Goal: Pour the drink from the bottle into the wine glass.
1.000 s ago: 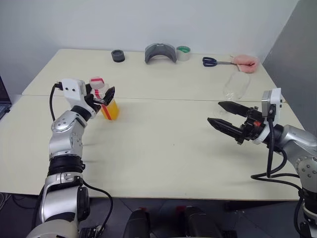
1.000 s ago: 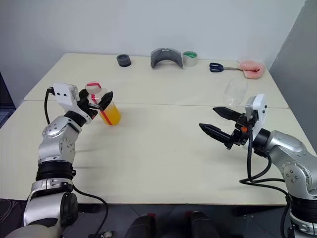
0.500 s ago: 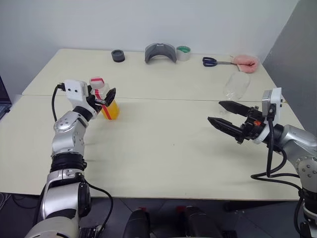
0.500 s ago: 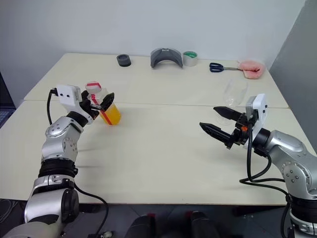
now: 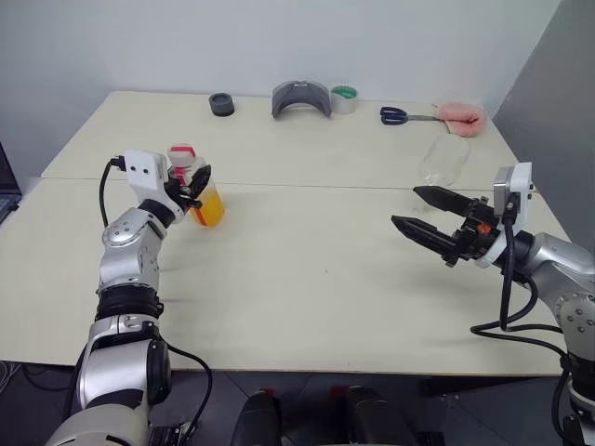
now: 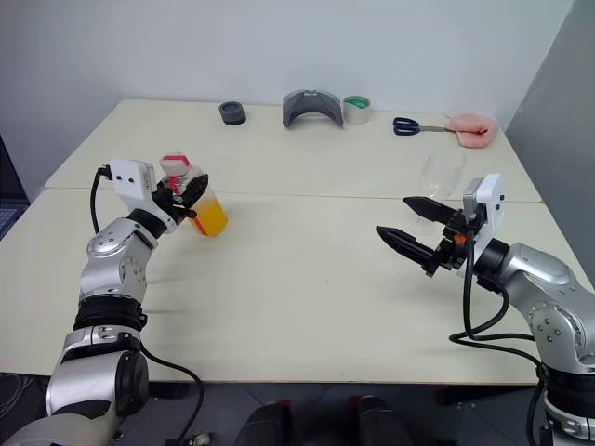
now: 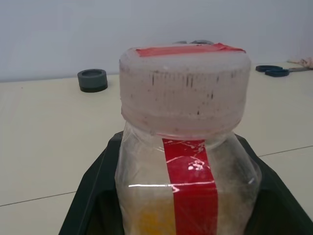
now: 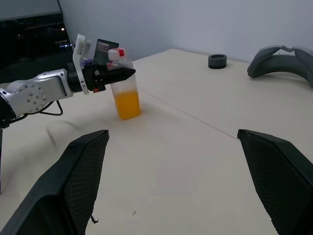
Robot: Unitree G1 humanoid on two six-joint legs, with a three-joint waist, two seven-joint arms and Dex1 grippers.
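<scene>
Bottle (image 5: 197, 186) stands upright on the left part of the table (image 5: 307, 269), clamped between the black fingers of the left claw (image 5: 195, 185), which press on its clear shoulders just below the pinkish-red and white cap (image 7: 185, 88). A red stripe label (image 7: 191, 186) runs down its front, and the drink (image 6: 210, 216), orange-yellow, fills only its lower part. The right claw (image 5: 420, 212) hangs over the right side of the table, its two fingers spread wide with nothing between them, pointing toward the middle. Just behind it, near the table's right edge, stands the wine glass (image 5: 442, 163), clear, well apart from the bottle. Along the far edge lie a dark round roll (image 5: 221, 103), a grey curved piece (image 5: 301, 98), a roll of tape (image 5: 344, 98), blue-handled scissors (image 5: 402, 116) and a pink object (image 5: 462, 117).
</scene>
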